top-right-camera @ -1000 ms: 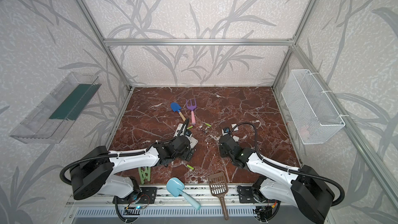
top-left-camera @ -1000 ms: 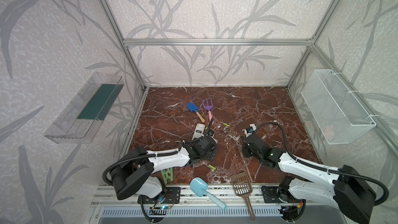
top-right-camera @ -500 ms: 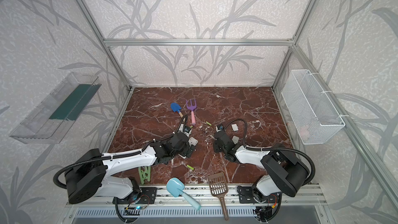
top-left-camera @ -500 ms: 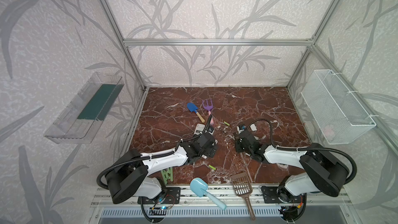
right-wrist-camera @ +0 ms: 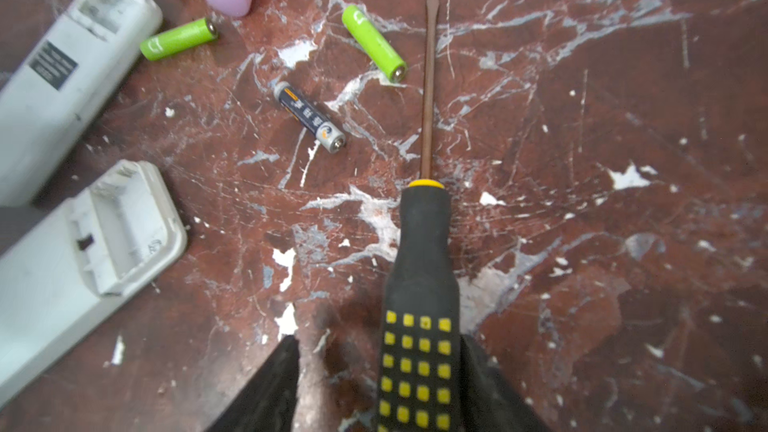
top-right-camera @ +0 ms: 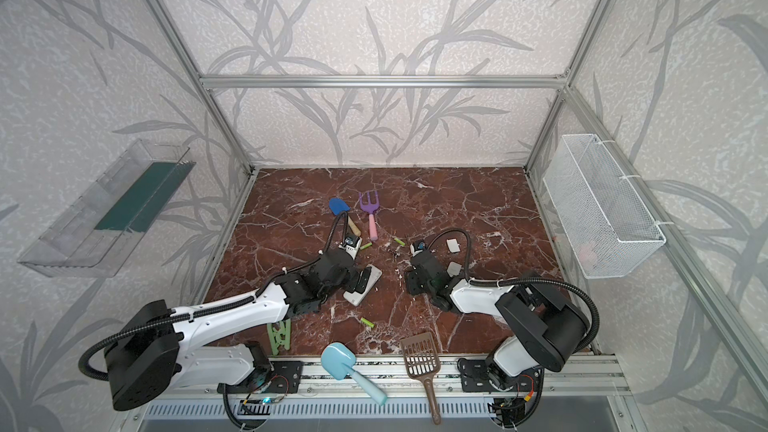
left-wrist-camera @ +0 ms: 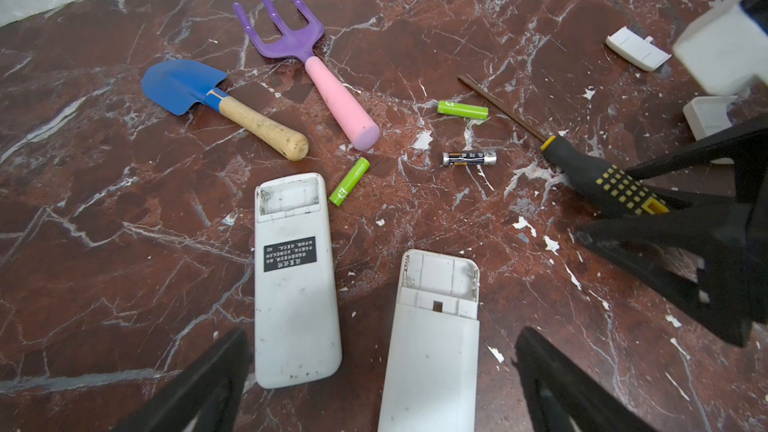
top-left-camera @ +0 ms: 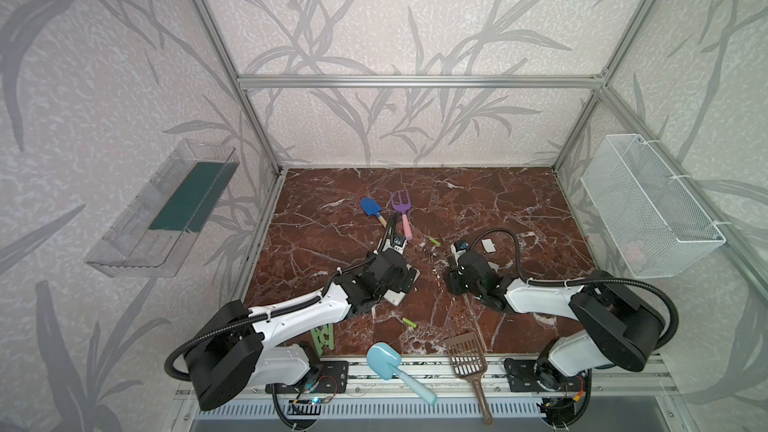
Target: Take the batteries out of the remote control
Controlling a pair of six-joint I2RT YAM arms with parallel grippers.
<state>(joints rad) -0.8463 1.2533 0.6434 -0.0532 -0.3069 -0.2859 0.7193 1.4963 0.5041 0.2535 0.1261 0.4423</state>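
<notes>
You have the left pincer (left-wrist-camera: 382,336) released, its jaws spread wide and grasping nothing. It hangs over the near ends of two white remotes that lie backs up, side by side, on the desk (left-wrist-camera: 104,209). Its fingers do not touch them. The labelled remote (left-wrist-camera: 295,284) and the plain remote (left-wrist-camera: 434,347) both show uncovered, empty battery bays.

Your right pincer (right-wrist-camera: 380,340) is released as well. Its jaws straddle the handle of the yellow-black screwdriver (right-wrist-camera: 419,243), and bare desk shows between one finger (right-wrist-camera: 278,376) and the handle. The screwdriver's shaft lies flat on the desk, pointing away from the pincer.

All the batteries in view lie loose on the desk:
- One lime-green battery (left-wrist-camera: 349,181) lies just beside the open end of the labelled remote, near the butt of the pink-handled rake (left-wrist-camera: 332,93).
- The second lime-green battery (left-wrist-camera: 462,109) lies just beside the screwdriver shaft, with a narrow gap between them.
- A dark battery (left-wrist-camera: 469,158) rests near the second one, on the remotes' side of the shaft.
- The third lime-green battery (top-left-camera: 409,322) lies well apart from the others, toward the front edge of the desk between the two arms. It shows in both top views.

A white cover (left-wrist-camera: 638,49) lies on the far side of the shaft from the batteries.
</notes>
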